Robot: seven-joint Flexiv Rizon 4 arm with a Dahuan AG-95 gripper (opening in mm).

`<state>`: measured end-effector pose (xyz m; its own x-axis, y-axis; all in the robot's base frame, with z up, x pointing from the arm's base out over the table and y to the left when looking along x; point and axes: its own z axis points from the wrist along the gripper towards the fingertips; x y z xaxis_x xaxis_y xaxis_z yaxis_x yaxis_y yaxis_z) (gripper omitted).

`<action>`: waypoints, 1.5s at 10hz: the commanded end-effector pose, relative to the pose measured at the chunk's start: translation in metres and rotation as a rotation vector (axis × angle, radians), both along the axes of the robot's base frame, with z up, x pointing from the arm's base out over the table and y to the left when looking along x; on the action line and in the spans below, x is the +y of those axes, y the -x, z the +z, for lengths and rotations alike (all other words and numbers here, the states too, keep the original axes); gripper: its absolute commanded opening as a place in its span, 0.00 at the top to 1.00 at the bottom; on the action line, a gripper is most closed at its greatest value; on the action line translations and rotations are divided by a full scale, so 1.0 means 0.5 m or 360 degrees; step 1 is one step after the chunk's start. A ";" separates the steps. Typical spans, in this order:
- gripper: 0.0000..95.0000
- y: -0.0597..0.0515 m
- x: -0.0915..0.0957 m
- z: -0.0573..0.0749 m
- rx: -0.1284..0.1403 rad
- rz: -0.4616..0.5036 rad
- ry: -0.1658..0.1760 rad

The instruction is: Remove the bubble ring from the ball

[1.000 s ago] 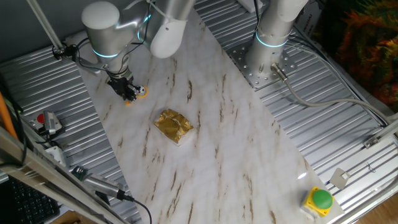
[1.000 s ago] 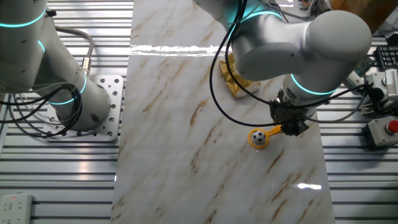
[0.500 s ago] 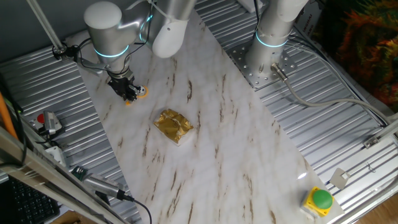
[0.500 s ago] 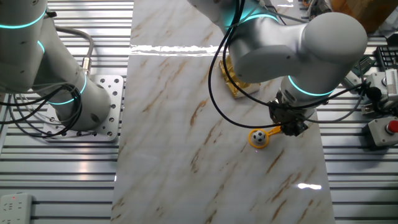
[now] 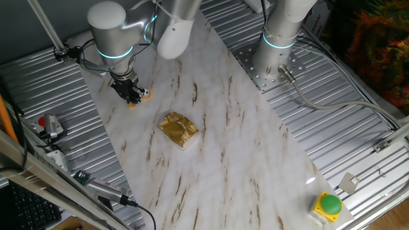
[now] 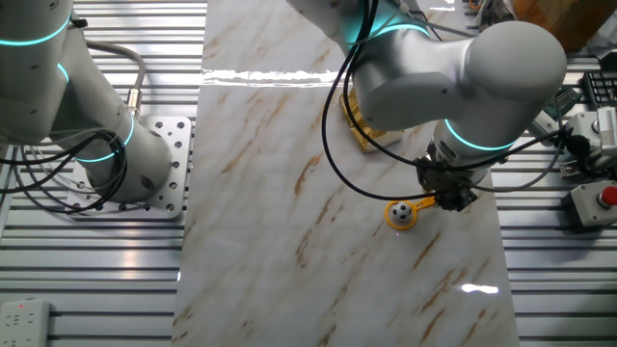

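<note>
The bubble ring (image 6: 403, 218) is a small orange-yellow hoop lying flat on the marble tabletop, with the ball (image 6: 397, 210), white with black patches, sitting inside it. Its short handle (image 6: 424, 202) points right into the black fingers of my gripper (image 6: 445, 199), which is lowered to the table and shut on that handle. In the one fixed view the gripper (image 5: 131, 96) is at the far left of the marble, with the ring (image 5: 146, 97) and the ball (image 5: 146, 93) just to its right, partly hidden by the fingers.
A crumpled gold foil packet (image 5: 179, 130) lies mid-table and is partly hidden behind my arm in the other view (image 6: 359, 130). A second arm's base (image 5: 276, 48) stands at the back. A green button (image 5: 330, 204) is at the front right. A red-button box (image 6: 598, 200) sits beside the marble.
My arm's upper part has shifted slightly. The gripper, the ring and the ball stay in the same place.
</note>
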<state>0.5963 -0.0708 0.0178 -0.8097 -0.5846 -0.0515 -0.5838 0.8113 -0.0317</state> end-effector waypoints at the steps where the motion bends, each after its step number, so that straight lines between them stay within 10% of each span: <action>1: 0.80 0.001 0.000 -0.002 0.0000 -0.0001 -0.0003; 15: 0.80 0.001 0.001 -0.012 -0.0018 -0.0006 -0.0013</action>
<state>0.5965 -0.0704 0.0117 -0.8112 -0.5809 -0.0678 -0.5801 0.8139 -0.0327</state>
